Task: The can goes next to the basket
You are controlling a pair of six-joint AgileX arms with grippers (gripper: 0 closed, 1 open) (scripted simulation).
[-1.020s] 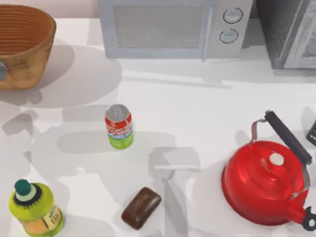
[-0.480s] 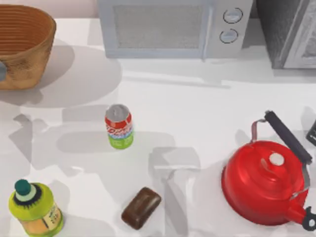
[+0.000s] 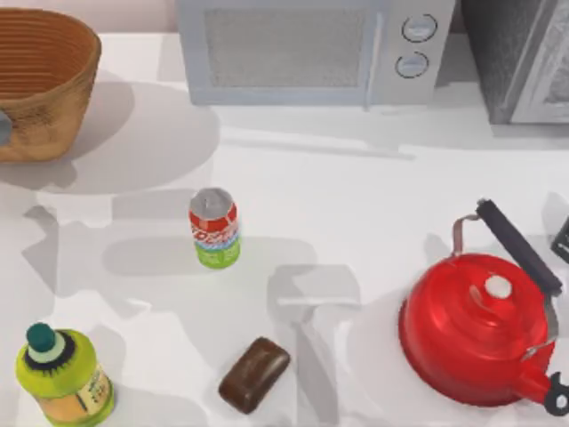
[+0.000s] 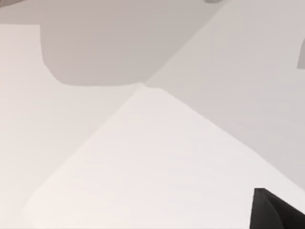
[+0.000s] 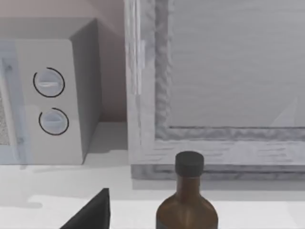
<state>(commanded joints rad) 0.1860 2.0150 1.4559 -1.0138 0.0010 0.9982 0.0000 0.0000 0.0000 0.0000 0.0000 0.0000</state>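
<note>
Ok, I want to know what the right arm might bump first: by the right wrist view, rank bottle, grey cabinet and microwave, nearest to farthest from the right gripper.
From the right gripper:
1. The bottle, just ahead.
2. The cabinet, directly behind the bottle.
3. The microwave, beside the cabinet, slightly farther back; a close call.

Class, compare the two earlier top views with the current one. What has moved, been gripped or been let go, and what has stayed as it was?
No object has moved, and nothing has been gripped or let go. The can stands upright where it was, apart from the basket at the table's far left. The green bottle, brown bar, red kettle and microwave are unchanged too. Only the grey shadows on the left of the table have shifted slightly.
</note>
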